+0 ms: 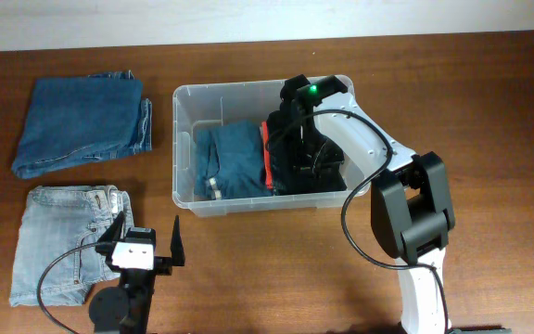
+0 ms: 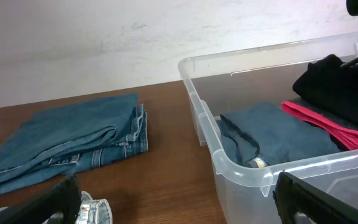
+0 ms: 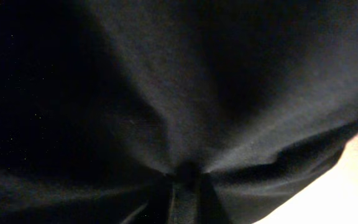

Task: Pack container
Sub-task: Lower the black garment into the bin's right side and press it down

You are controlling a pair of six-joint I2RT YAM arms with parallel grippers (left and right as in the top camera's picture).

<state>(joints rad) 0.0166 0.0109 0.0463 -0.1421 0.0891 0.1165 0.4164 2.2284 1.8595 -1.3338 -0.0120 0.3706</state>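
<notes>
1 container (image 1: 182,148) — inner jeans (image 1: 235,158) x1, red cloth x1, black cloth (image 2: 334,87) x1; outer jeans (image 1: 82,125) x2.

The right arm (image 1: 406,209) has white links, black joints, black cable (image 1: 345,211), 1 green light (image 1: 312,90).

From the left I have an open lane of bare table (image 1: 160,190) between the dark blue jeans (image 1: 82,125) at far left and the left wall of the container (image 1: 183,148). My left gripper (image 1: 146,243), jaws wide, sits at its near end, at the right edge of the light jeans (image 1: 63,246). Inside the container, folded jeans (image 1: 233,160), a red garment (image 1: 266,162) and the black garment (image 2: 328,84) cover most of the floor; only a strip along the left and far walls is bare. The right arm (image 1: 378,148) and right gripper (image 1: 295,153), pinched into the black garment, block the right half, and a cable (image 1: 344,218) loops over the near-right table
</notes>
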